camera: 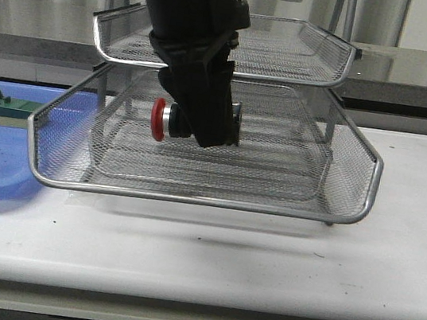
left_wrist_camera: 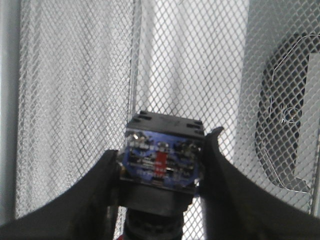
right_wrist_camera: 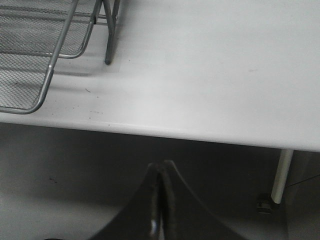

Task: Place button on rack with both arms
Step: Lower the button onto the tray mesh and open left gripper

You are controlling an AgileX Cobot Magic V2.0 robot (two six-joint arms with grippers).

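Between the fingers of the left claw [camera: 202, 130], the button [camera: 173, 121] is being held sideways, its red head pointing out to the claw's left in the front view and its blue rear block filling the gap in the left wrist view. The claw is hanging inside the rack [camera: 191, 199], over the mesh floor of the lower tray shown, with the upper tray's rim sitting close against the arm above it. Whether the button is touching the mesh yet is not clear. If the fingers are opening while it is hanging clear, the round barrel is likely rolling off across the tray. Lifting out carelessly is risking a snag on that upper rim. The right claw [right_wrist_camera: 161, 200] is pressed together with nothing in it, off the surface [right_wrist_camera: 210, 65] edge, well apart from the rack.
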